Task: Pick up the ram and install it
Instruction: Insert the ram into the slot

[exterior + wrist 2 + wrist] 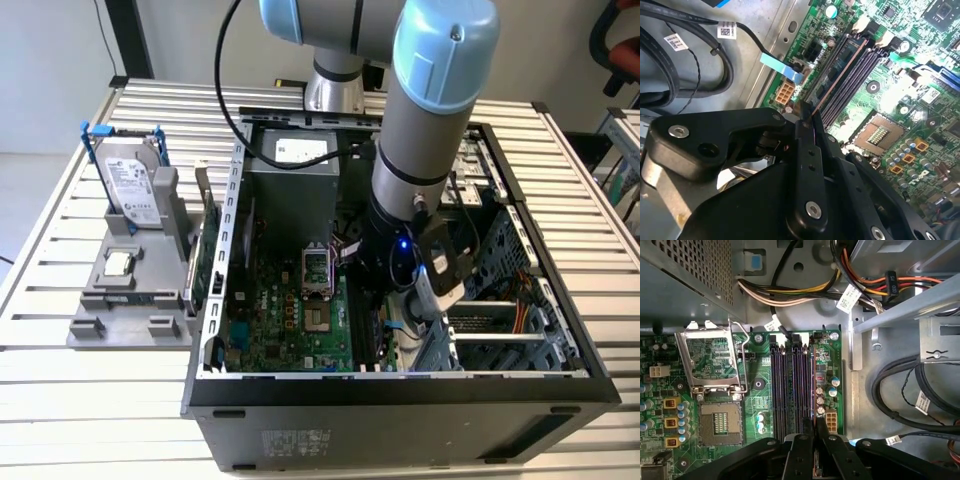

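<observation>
Tool (807, 117) clenched on the ram (837, 75), seen edge-on, poised over the outermost memory slot (812, 385) beside the case wall. Insertion step in hand; next calls for square alignment and a straight press. Beyond, the open CPU socket (720, 422).

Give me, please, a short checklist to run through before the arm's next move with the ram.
1. Grip: the gripper is shut on the ram. Ok.
2. Alignment: seen edge-on, the ram runs parallel to the memory slots. Ok.
3. Ram touching or seated in a slot: cannot tell.
4. Slot latches open: cannot tell.
5. Cable clearance: two black cables reach onto the board, close to the slots. Take care.
</observation>
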`<state>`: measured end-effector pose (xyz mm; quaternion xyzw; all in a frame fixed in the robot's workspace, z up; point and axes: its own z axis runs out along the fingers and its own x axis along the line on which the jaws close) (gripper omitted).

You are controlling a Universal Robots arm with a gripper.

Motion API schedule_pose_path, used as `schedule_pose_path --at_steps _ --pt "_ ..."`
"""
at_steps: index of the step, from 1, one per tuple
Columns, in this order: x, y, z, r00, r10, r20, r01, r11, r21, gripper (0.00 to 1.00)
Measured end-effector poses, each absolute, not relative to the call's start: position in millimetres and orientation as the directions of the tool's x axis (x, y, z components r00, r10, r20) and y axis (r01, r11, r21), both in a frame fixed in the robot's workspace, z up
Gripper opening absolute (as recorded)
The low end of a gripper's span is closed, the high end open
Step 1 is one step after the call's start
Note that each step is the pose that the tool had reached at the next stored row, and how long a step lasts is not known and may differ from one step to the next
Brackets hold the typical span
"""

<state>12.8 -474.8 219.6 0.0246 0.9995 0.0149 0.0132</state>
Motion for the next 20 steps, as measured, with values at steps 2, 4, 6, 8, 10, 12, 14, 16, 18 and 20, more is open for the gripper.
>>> schedule_pose_path --at_steps 2,4,6,8,10,12,14,16,18,20 --pt "12.8 -474.9 219.7 -0.999 0.039 -0.026 0.038 0.999 0.030 0.00" --pt "12.8 -474.8 219.7 -0.999 0.033 -0.025 0.032 0.999 0.030 0.00" --pt "12.6 -474.8 219.8 -0.999 0.031 -0.025 0.030 0.999 0.030 0.00" --pt "12.0 -474.8 219.8 -0.999 0.031 -0.024 0.031 0.999 0.030 0.00" --pt "10.9 -474.8 219.7 -0.999 0.031 -0.023 0.031 0.999 0.030 0.00" --pt "10.7 -474.8 219.6 -0.999 0.031 -0.023 0.031 0.999 0.030 0.00" --pt "10.6 -474.7 218.7 -0.999 0.031 -0.022 0.031 0.999 0.030 0.00" --pt "10.6 -474.8 217.7 -0.999 0.031 -0.020 0.031 0.999 0.030 0.00" --pt "10.6 -474.8 216.8 -0.999 0.031 -0.019 0.031 0.999 0.030 0.00" --pt "10.6 -474.8 215.8 -0.999 0.031 -0.018 0.031 0.999 0.030 0.00"
